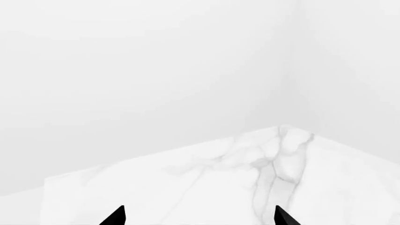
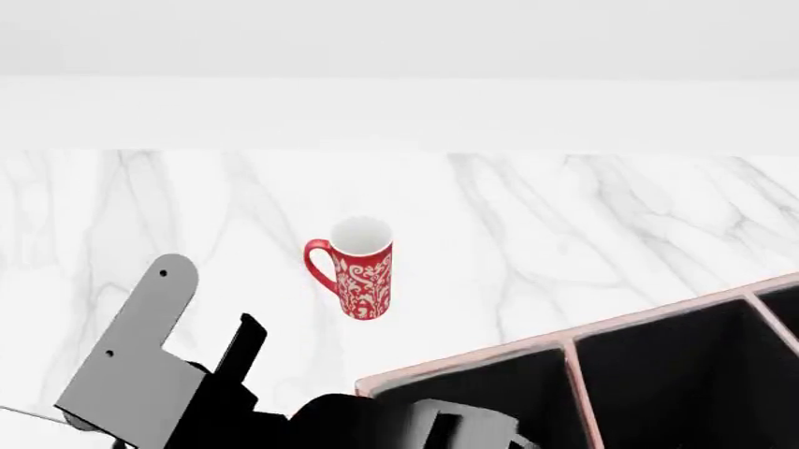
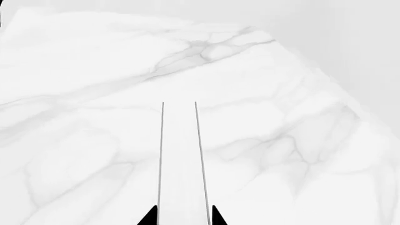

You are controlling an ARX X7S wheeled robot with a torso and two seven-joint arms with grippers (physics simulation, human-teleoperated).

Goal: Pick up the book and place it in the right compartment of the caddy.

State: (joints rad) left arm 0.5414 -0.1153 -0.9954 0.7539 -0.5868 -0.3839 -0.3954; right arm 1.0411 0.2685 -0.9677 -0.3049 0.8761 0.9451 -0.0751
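Note:
In the right wrist view my right gripper (image 3: pixel 182 216) is shut on the book (image 3: pixel 181 159). The book shows edge-on as a white page block between two thin black cover lines, reaching out from the jaws over the marble table. My left gripper (image 1: pixel 200 216) is open and empty, its black fingertips (image 1: pixel 115 216) wide apart above bare marble. In the head view the caddy (image 2: pixel 465 364) lies at the lower right, with a pale pink rim, a divider and black-lined compartments. The book does not show clearly in the head view.
A red patterned mug (image 2: pixel 358 268) stands upright on the white marble table (image 2: pixel 587 224), left of and beyond the caddy. My right arm fills the lower left of the head view. A white wall runs behind the table.

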